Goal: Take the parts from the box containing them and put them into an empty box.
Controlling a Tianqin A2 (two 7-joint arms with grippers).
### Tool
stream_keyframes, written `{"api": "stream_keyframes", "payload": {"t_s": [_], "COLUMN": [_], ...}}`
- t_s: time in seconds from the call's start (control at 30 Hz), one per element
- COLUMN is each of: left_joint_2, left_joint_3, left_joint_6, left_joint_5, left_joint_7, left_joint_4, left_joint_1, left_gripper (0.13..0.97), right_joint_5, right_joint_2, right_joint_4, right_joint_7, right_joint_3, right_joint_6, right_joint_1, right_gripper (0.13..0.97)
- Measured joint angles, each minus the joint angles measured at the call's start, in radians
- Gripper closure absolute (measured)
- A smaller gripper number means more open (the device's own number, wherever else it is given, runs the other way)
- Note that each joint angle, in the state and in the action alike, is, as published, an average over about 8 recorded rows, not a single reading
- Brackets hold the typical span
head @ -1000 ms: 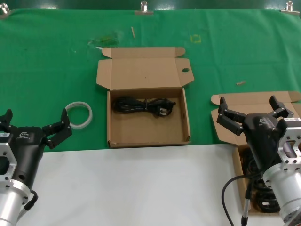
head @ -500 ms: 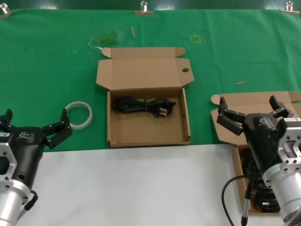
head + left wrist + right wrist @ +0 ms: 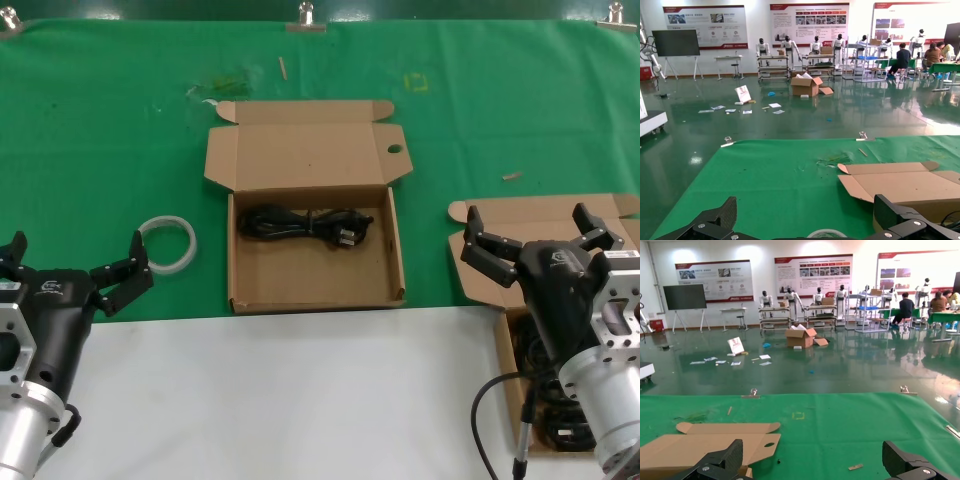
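Observation:
The carton with a round hole in its lid [image 3: 300, 155] lies open at mid table, and one black cable bundle [image 3: 305, 224] lies in its far half. Its lid also shows in the left wrist view [image 3: 900, 184] and the right wrist view [image 3: 705, 442]. The plain-lid carton [image 3: 545, 215] lies open at the right, with more black cable bundles [image 3: 560, 432] in it, largely hidden by my right arm. My right gripper [image 3: 527, 225] hovers open and empty above that carton. My left gripper [image 3: 75, 252] is open and empty at the left, near the table's front.
A white ring [image 3: 168, 243] lies on the green cloth between my left gripper and the middle carton; its edge shows in the left wrist view [image 3: 827, 233]. A white board [image 3: 280, 390] covers the near table. Small scraps [image 3: 511, 176] lie on the cloth.

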Motion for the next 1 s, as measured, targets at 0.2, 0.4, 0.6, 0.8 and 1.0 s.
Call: {"api": "stream_keyframes", "payload": {"t_s": [0.2, 0.4, 0.6, 0.8, 1.0], "left_joint_2": [0.0, 0.0, 0.0, 0.0, 0.0], "left_joint_3": [0.0, 0.0, 0.0, 0.0, 0.0], "left_joint_6": [0.0, 0.0, 0.0, 0.0, 0.0], "left_joint_5": [0.0, 0.0, 0.0, 0.0, 0.0], "left_joint_7": [0.0, 0.0, 0.0, 0.0, 0.0], "left_joint_4": [0.0, 0.0, 0.0, 0.0, 0.0], "left_joint_1": [0.0, 0.0, 0.0, 0.0, 0.0], "left_gripper": [0.132, 0.132, 0.132, 0.132, 0.132], "right_joint_5": [0.0, 0.0, 0.0, 0.0, 0.0], "right_joint_2": [0.0, 0.0, 0.0, 0.0, 0.0], "right_joint_4": [0.0, 0.0, 0.0, 0.0, 0.0], "right_joint_7": [0.0, 0.0, 0.0, 0.0, 0.0], "right_joint_3": [0.0, 0.0, 0.0, 0.0, 0.0], "right_joint_6": [0.0, 0.0, 0.0, 0.0, 0.0], "right_joint_1": [0.0, 0.0, 0.0, 0.0, 0.0], "right_gripper": [0.129, 0.129, 0.129, 0.129, 0.129]}}
